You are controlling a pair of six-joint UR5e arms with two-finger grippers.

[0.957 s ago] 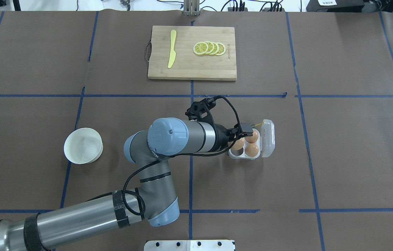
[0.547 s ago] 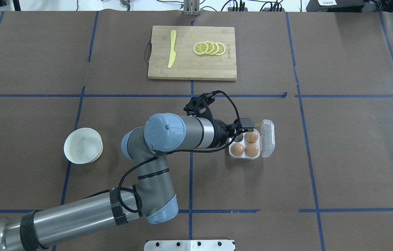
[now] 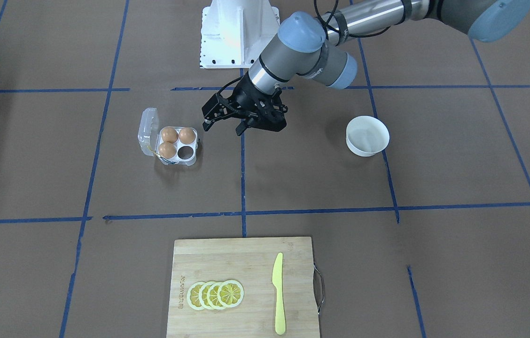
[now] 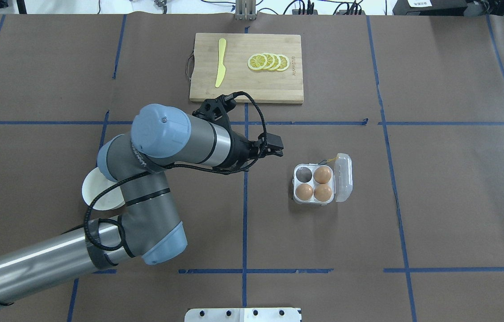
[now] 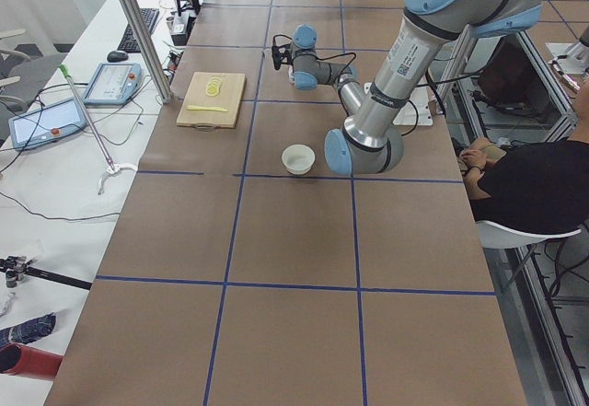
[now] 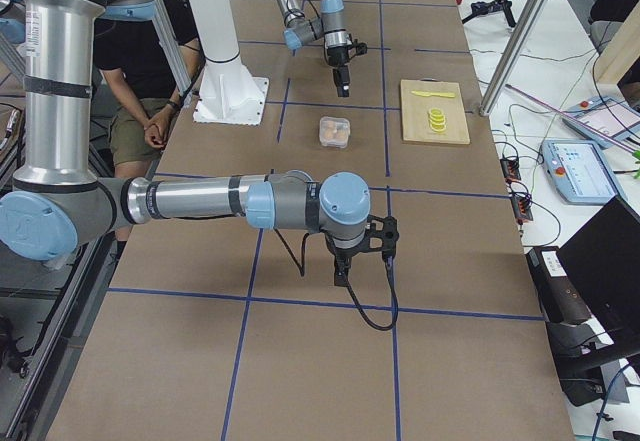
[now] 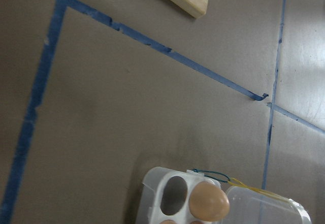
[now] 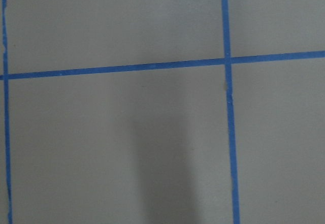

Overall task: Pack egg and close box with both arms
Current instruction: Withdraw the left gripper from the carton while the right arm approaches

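We judge the packing nearly done: three small smooth orange-brown eggs sit in the small square clear plastic box on the bench, one of its four cups is unfilled, and the hinged lid is not yet closed. The left fingers hang spread and hold nothing, near the box but apart from it. The right fingers are spread.

cutting board: yellow knife, lemon slices on it | white bowl: upright, well apart from board
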